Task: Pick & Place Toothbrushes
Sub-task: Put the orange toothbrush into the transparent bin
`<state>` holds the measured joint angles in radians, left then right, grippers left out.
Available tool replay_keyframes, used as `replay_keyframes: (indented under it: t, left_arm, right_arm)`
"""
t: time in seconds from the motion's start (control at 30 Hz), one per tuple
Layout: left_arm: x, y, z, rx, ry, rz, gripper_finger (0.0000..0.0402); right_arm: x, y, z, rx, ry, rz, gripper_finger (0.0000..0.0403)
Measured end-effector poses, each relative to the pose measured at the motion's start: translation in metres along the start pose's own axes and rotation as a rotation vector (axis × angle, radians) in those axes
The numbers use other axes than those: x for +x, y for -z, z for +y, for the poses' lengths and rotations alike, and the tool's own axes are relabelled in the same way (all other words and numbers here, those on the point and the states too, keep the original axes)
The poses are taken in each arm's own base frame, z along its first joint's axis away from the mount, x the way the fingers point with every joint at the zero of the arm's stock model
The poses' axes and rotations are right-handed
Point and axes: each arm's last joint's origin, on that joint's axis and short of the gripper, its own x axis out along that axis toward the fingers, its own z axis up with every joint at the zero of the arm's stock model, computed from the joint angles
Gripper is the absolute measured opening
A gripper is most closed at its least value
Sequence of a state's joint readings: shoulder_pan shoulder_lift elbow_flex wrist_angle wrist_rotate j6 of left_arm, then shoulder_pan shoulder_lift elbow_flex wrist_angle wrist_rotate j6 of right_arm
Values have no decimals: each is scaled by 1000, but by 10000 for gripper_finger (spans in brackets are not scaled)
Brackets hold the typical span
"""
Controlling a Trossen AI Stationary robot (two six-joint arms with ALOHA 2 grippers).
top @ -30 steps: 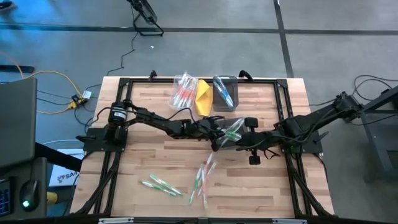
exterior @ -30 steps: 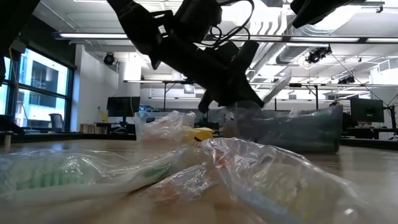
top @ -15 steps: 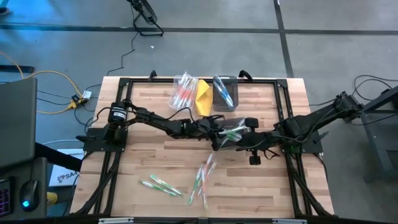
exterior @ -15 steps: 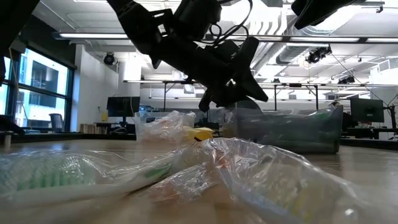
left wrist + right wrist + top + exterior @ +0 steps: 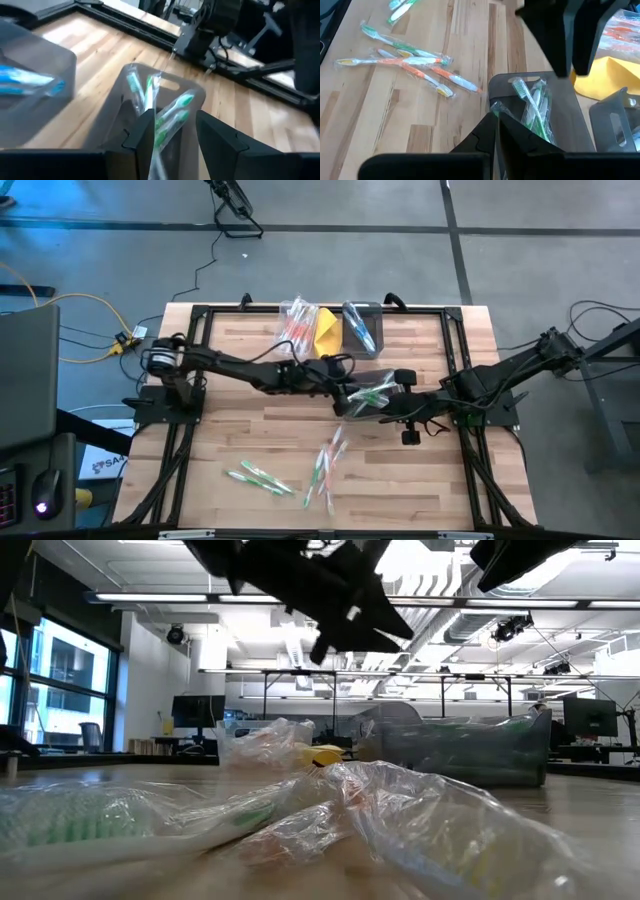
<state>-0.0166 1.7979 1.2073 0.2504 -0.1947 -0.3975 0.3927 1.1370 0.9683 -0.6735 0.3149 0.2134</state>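
While the right gripper [image 5: 352, 406] keeps its fingers pressed together on the rim of a clear bin [image 5: 375, 392] at the table centre, the high view shows the left gripper [image 5: 338, 387] just beside that bin, on the side toward the left arm's base, so the left arm is the nearer one to the bin's mouth. From both grippers, loose toothbrushes [image 5: 325, 465] lie well apart toward the near edge, with more wrapped toothbrushes [image 5: 258, 477] off toward the left arm's side, their long axes mostly slanted. In the low view, the left arm hangs high above crinkled wrappers [image 5: 400, 820] on the wooden table [image 5: 590, 805], and an office with ceiling lights [image 5: 330, 600] is behind. In the left wrist view, the left gripper's fingers [image 5: 145, 135] stand apart with nothing between them, and green toothbrushes [image 5: 167, 117] stand in the bin straight ahead, pointing away from the tool. In the right wrist view, the closed fingers meet at the bin's edge, and the scattered toothbrushes [image 5: 405, 60] lie beyond it, well apart. I judge the next pick must reach toward that near pile.
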Motion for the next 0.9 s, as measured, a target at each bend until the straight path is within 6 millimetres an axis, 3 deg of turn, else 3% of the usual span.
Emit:
replay_keyframes:
  t: [0.3,0.47,0.67,0.9]
  left_arm:
    - [-22,-7,-7,169,-33,64,129]
    - [-30,-7,-17,275,-30,62,82]
    - [-52,-16,-14,317,-48,109,8]
    - [-75,-5,-3,316,-56,115,4]
  right_arm:
    - [0,0,0,4,0,0,15]
    - [0,0,0,3,-3,4,15]
    - [0,0,0,4,-3,1,15]
    - [0,0,0,3,-1,2,15]
